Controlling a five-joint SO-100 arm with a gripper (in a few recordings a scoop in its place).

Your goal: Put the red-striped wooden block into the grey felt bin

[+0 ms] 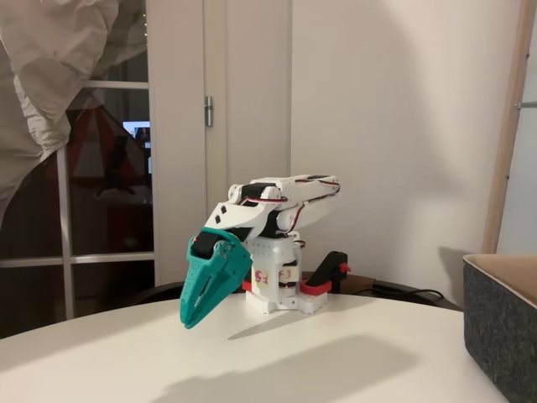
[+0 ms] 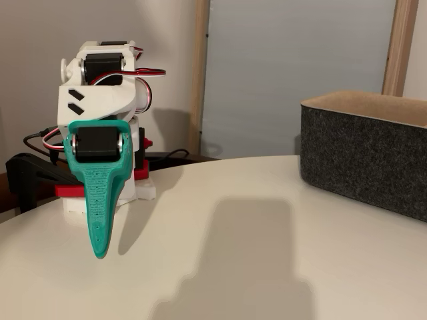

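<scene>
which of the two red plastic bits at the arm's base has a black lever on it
The red plastic clamp right of the white base in that fixed view; the other sits behind the teal jaws.

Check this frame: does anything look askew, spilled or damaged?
Nothing stands out. The arm is folded at its base, the gripper pointing down just above the table with fingers together. The grey felt bin stands upright.

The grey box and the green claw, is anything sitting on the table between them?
No. In both fixed views only bare white table lies between the grey felt bin and the gripper.
</scene>
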